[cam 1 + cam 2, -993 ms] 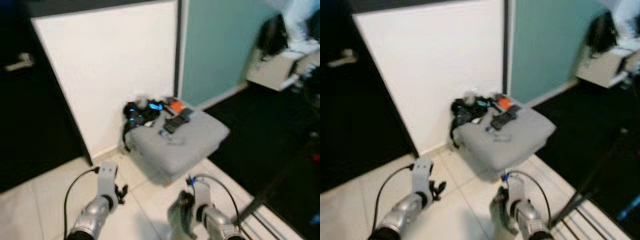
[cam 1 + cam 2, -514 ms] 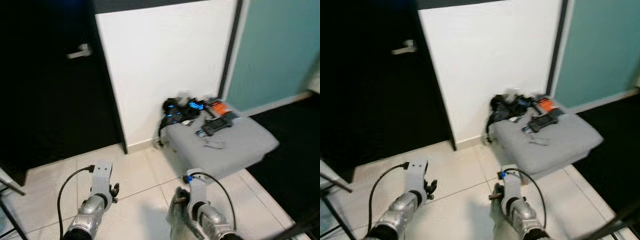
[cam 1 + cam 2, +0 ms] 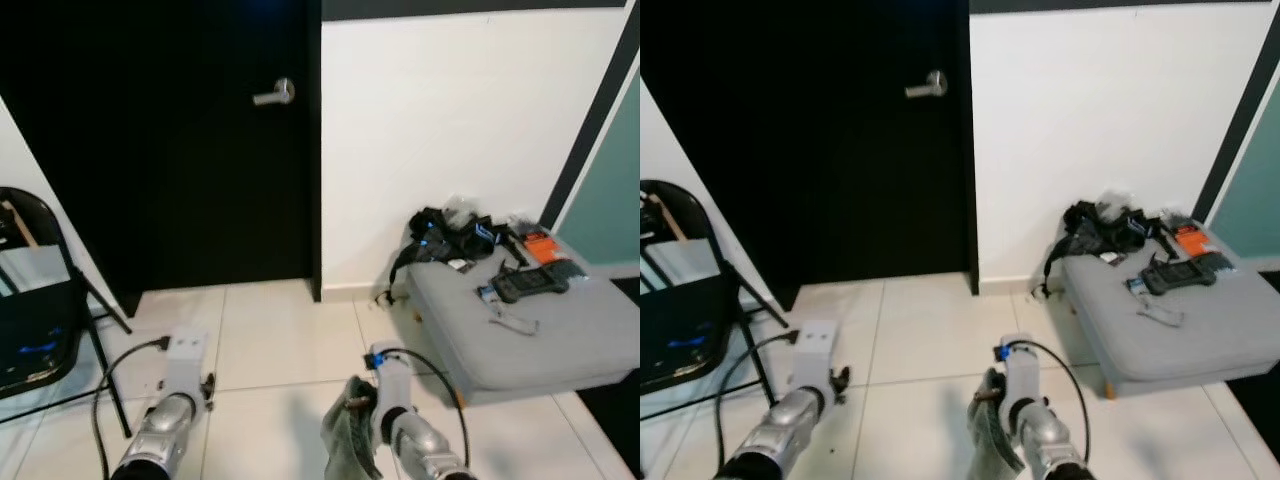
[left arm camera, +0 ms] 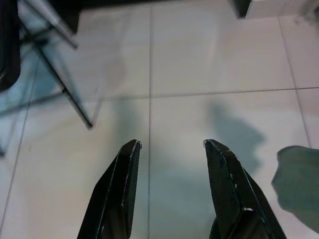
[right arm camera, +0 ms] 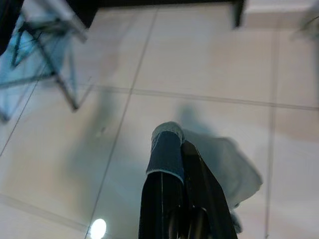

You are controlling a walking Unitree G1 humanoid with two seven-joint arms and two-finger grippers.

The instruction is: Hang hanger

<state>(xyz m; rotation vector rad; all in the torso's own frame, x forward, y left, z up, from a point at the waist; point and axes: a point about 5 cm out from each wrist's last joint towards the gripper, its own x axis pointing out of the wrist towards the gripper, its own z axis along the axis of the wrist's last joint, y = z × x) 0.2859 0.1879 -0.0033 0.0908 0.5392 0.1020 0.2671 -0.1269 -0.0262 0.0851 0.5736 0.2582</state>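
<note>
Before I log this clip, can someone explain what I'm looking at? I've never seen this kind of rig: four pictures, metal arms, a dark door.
This is a walking humanoid robot seen through its own cameras. Two pictures come from its head, looking down at its silver arms; the other two come from its wrists, looking along each arm's two black fingers.

The left tool is open and holds nothing. The right tool is shut on a grey-green cloth, which hangs below it above the tiled floor.

Ahead is a black door with a metal handle. A black folding chair stands on the robot's left. On its right, a grey cushion carries a tangle of black straps and small gadgets. I cannot make out a hanger.
</note>
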